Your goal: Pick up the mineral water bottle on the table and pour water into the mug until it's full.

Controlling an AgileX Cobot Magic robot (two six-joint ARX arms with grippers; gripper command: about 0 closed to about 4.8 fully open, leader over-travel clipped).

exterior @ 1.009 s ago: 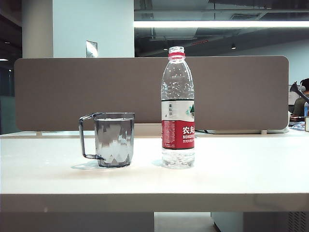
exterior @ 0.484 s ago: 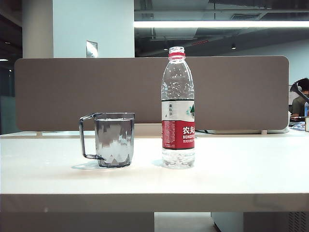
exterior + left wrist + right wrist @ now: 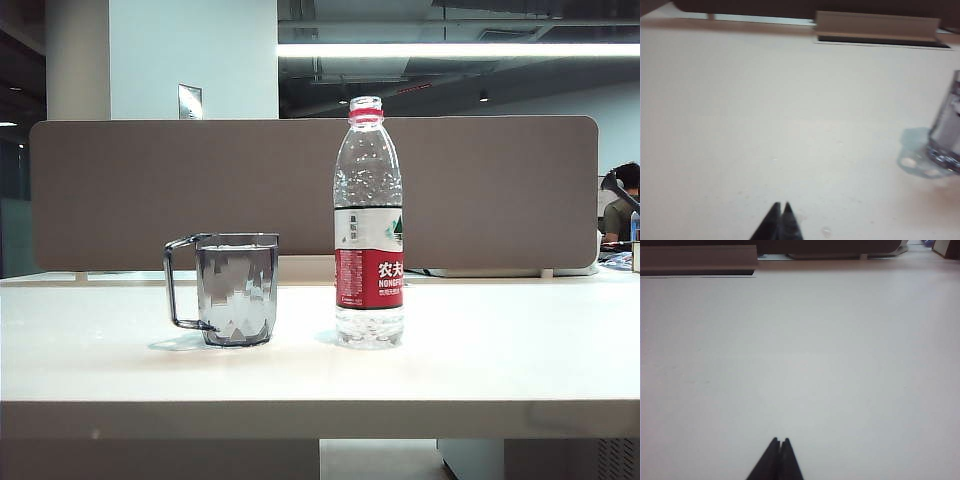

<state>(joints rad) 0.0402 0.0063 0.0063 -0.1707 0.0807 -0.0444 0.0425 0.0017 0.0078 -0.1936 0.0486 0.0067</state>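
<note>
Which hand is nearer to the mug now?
Left. The left hand, shut, has the mug in its wrist view. The right hand, shut, sees only the bare table.

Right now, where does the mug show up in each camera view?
Exterior view: the mug stands left of centre on the table, left of the bottle, apart from it.
Left wrist view: a clear vessel cut by the frame edge, possibly the mug; left gripper shut over bare table.
Right wrist view: not in it; right gripper shut.
Shared landmark: the white tabletop.
</note>
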